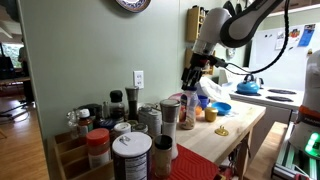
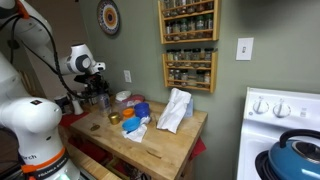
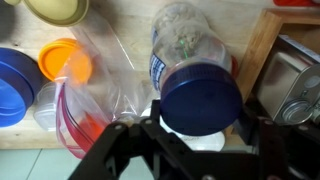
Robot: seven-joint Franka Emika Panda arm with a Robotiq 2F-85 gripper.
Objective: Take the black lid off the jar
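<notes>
The black lid (image 3: 200, 97) is a round dark cap, seen from above in the wrist view. My gripper (image 3: 200, 110) has a finger on each side of it and is shut on it. The clear jar shows just beyond the lid, toward the far edge of the view. The lid is still on the jar. In an exterior view the gripper (image 1: 190, 84) hangs over the tall slim jar (image 1: 187, 113) at the back of the wooden table (image 1: 228, 135). It also shows in an exterior view (image 2: 100, 92).
A clear spice jar (image 3: 180, 40) stands just beyond the lid, with a clear plastic bag (image 3: 105, 80), an orange lid (image 3: 65, 60) and a blue bowl (image 3: 12, 85) beside it. Several spice containers (image 1: 130, 150) crowd the near table end. A stove (image 2: 285, 110) stands beside the table.
</notes>
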